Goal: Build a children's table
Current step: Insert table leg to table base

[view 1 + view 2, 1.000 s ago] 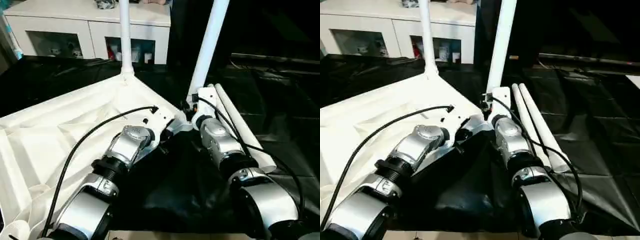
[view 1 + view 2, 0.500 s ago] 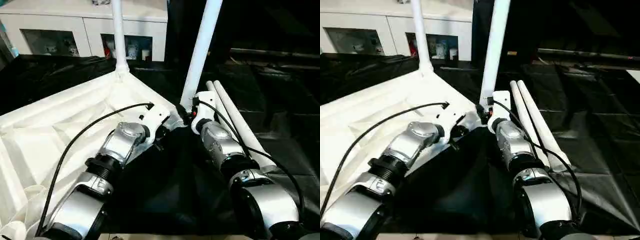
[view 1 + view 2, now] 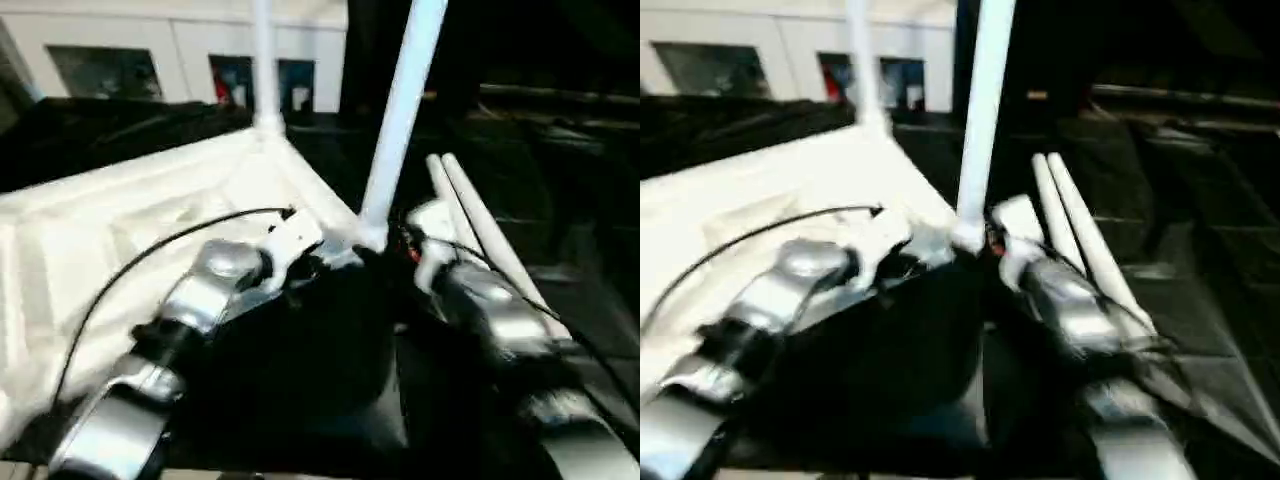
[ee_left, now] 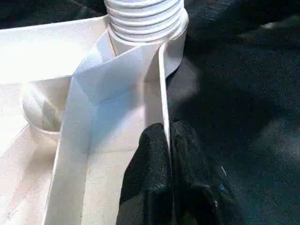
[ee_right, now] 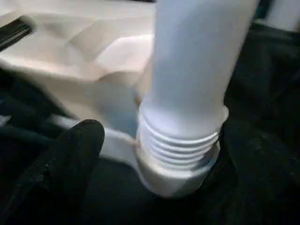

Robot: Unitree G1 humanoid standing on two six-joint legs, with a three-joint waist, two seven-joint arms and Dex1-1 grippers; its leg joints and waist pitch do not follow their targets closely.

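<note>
Left gripper point(image 4: 166, 154) (seemingly clamped) on tabletop point(image 4: 117, 93) rim

Indoor room, home-like or staged as a demo space; cannot tell which. Long white cabinet point(image 3: 180, 40) along the far wall, with glazed or open compartments point(image 3: 232, 82) holding small, blurred coloured items. Black crinkled sheeting point(image 3: 560, 250) spread wide over the work surface or floor. White plastic tabletop point(image 3: 120, 230) lying underside up on the sheeting, two legs point(image 3: 400, 110) standing in corner sockets, two spare legs point(image 3: 480, 225) lying side by side beside it.
</note>
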